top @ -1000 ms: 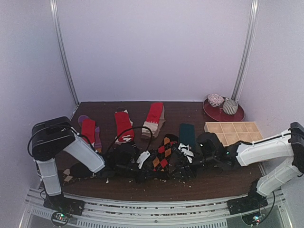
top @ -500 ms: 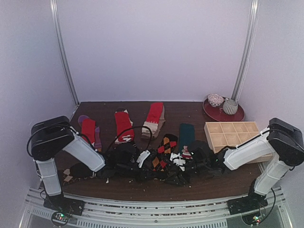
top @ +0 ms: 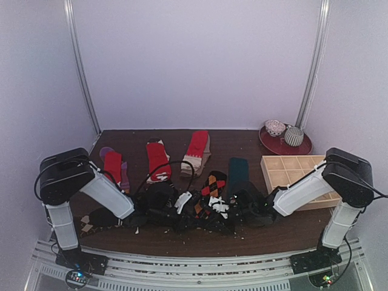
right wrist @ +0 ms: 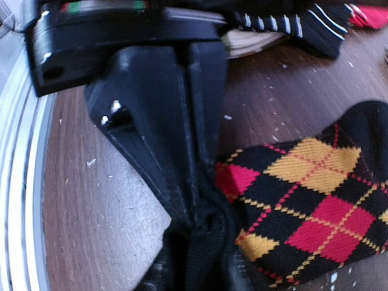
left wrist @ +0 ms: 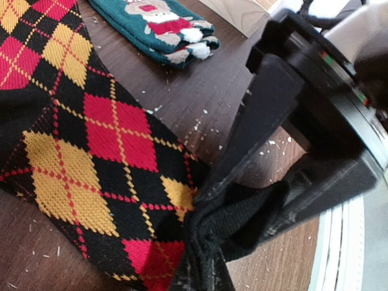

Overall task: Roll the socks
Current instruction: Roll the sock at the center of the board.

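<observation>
Gripping: left hand clamps argyle sock at black end, right hand still closing on it | axis: near-to-far

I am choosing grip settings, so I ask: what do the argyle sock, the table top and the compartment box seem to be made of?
The argyle sock looks like soft matte knit fabric: fine stitch rows show and its black end bunches. The table top seems dark wood or wood-look laminate, with faint grain. The compartment box looks like pale bare wood, though it is small here.
</observation>
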Action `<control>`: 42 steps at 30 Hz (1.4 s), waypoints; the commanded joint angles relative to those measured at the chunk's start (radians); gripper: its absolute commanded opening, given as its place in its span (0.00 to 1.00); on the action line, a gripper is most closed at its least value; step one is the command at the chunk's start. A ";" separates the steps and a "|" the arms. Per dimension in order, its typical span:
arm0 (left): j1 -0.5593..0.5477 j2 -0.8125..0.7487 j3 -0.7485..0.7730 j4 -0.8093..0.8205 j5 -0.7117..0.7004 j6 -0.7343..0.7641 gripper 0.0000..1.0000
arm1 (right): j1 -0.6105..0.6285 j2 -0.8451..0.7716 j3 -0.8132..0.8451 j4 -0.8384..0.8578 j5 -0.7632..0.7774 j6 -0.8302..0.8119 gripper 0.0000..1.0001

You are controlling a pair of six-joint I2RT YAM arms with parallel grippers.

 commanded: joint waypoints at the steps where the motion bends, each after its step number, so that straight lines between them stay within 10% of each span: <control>1: -0.003 0.046 -0.043 -0.198 0.005 0.016 0.00 | 0.002 0.026 0.040 -0.038 0.024 0.052 0.17; 4: -0.003 0.014 -0.056 -0.191 -0.015 0.030 0.00 | -0.025 0.029 0.045 -0.033 -0.053 0.122 0.04; 8: -0.003 -0.123 -0.108 -0.188 -0.110 0.072 0.44 | -0.079 0.050 0.062 -0.077 -0.181 0.291 0.01; 12: -0.009 -0.315 -0.178 -0.172 -0.222 0.149 0.56 | -0.116 0.103 0.079 -0.156 -0.288 0.476 0.01; 19: -0.037 -0.483 -0.263 0.009 -0.316 0.320 0.56 | -0.124 0.131 0.077 -0.217 -0.308 0.639 0.01; 42: -0.085 -0.052 -0.034 0.128 -0.232 0.405 0.50 | -0.124 0.166 0.100 -0.243 -0.284 0.652 0.04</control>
